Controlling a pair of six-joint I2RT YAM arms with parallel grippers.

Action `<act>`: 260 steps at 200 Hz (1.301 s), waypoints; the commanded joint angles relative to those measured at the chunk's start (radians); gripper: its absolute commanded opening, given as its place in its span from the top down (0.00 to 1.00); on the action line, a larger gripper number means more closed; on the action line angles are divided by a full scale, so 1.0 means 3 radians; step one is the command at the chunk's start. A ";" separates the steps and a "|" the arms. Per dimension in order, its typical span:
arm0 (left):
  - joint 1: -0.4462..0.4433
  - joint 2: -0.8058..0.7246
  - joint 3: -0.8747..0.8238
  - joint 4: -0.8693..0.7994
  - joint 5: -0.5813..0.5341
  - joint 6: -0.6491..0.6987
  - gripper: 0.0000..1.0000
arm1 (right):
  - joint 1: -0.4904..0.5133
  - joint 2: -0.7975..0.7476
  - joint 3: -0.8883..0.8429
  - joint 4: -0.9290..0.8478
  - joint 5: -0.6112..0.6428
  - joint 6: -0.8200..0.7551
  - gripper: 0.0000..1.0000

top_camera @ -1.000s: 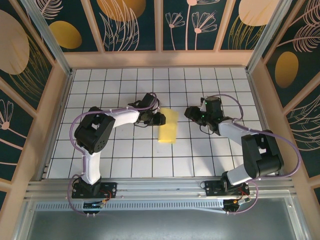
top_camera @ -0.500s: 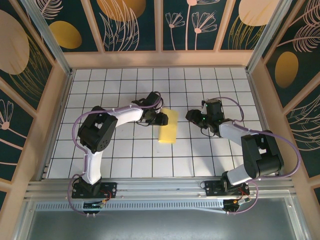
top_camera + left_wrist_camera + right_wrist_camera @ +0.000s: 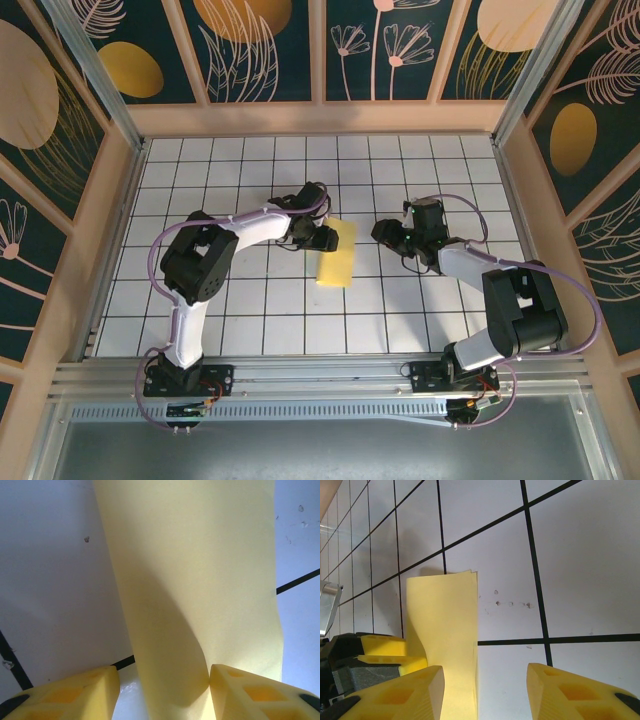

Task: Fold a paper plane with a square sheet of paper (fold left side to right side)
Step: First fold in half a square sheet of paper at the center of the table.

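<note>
One fold looks done: the square sheet of paper (image 3: pixel 337 255) lies in the middle of the tiled table (image 3: pixel 250 310) as a narrow doubled strip, its near end flat. I judge the nose corners, the wings and every later crease are left to do, so the folding is barely begun. At the strip's far-left edge the left gripper (image 3: pixel 325 238) has its jaws about half parted around a raised curl of paper. One finger (image 3: pixel 250 695) touches it, the other stands apart, so nothing is clamped. Across from it, near the strip but apart, the right gripper (image 3: pixel 385 235) hovers half open and empty.
</note>
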 commanded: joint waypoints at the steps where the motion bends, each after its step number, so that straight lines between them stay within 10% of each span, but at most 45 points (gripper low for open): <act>1: -0.0039 0.0270 0.0006 -0.0118 -0.0091 0.0119 0.47 | -0.0023 -0.0096 -0.0051 0.0004 -0.0008 -0.0053 0.52; 260: -0.0040 0.0324 0.0171 -0.0338 -0.0390 0.0146 0.44 | -0.0023 -0.0079 -0.0048 0.0003 -0.0050 -0.0058 0.52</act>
